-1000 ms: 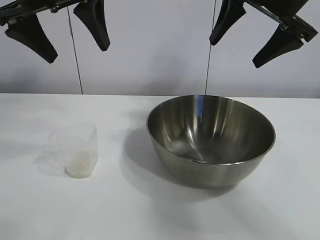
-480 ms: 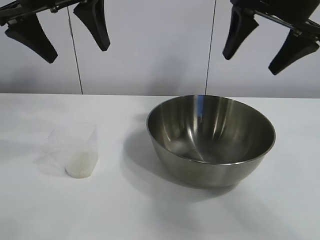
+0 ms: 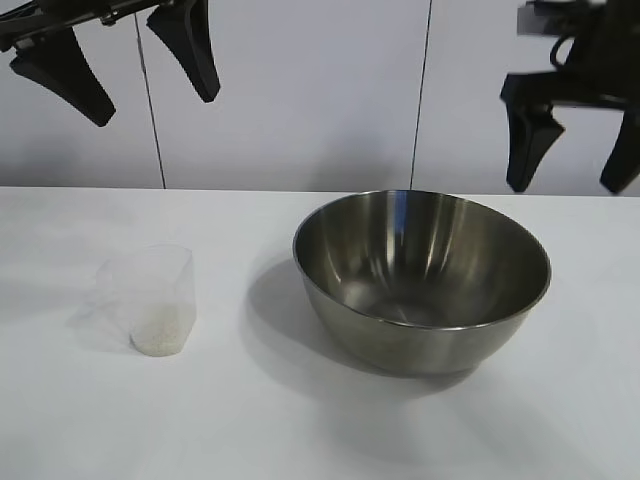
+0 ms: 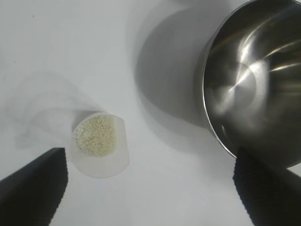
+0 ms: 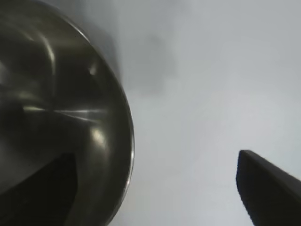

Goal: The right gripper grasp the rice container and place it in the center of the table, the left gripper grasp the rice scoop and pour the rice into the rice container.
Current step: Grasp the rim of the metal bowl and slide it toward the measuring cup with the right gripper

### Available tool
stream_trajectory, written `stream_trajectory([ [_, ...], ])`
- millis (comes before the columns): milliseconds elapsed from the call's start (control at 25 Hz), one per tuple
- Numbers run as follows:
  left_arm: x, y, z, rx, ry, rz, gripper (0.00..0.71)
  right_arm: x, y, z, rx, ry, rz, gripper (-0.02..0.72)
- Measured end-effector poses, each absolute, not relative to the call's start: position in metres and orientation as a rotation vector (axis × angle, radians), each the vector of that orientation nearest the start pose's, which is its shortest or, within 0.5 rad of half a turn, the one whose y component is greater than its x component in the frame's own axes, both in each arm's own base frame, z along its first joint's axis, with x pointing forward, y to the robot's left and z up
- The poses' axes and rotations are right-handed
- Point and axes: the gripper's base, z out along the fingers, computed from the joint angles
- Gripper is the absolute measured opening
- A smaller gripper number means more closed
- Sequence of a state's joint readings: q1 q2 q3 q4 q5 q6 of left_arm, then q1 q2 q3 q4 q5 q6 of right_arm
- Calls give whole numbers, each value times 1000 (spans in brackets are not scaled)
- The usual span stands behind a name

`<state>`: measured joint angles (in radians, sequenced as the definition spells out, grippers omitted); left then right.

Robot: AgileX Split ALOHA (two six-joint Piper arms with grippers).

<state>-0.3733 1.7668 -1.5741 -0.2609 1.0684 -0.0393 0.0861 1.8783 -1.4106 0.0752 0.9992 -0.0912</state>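
- Right gripper (image 3: 578,160): jaws spread wide, holding nothing, hanging in the air above the right side of the bowl's rim, pointed steeply down.
- In the right wrist view, one finger (image 5: 270,190) over bare table outside the bowl, the other dark finger seen against the bowl's inner wall; rim between the two, no contact visible.
- Left gripper (image 3: 130,65): jaws wide, empty, raised high at the upper left, above the scoop and well clear of it.
- Bowl (image 3: 421,280): upright on the table (image 3: 300,420), right of centre, inside bare and shiny.
- Scoop (image 3: 155,298): upright on the table's left side, well apart from the bowl, untouched.
- Rice (image 4: 95,135): shallow layer of grains at the bottom of the scoop.
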Motion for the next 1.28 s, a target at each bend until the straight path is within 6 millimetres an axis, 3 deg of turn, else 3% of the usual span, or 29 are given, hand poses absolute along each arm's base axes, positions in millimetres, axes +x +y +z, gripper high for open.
stream_trajectory([
  [200, 346, -158, 307, 351, 2748, -460, 689, 373, 39, 180, -179, 2944, 112, 628],
  [520, 346, -158, 307, 351, 2748, -460, 689, 377, 40, 155, -141, 2938, 137, 568],
  [640, 346, -158, 307, 351, 2748, -460, 689, 378, 42, 146, -117, 2957, 161, 471],
  [840, 346, -158, 307, 351, 2748, -460, 689, 379, 44, 138, -73, 2979, 200, 153],
  [920, 346, -158, 307, 351, 2748, -460, 689, 378, 45, 138, -62, 2981, 213, 62],
  [1280, 347, -158, 307, 350, 2745, -460, 689, 379, 50, 150, -56, 2930, 318, 10],
])
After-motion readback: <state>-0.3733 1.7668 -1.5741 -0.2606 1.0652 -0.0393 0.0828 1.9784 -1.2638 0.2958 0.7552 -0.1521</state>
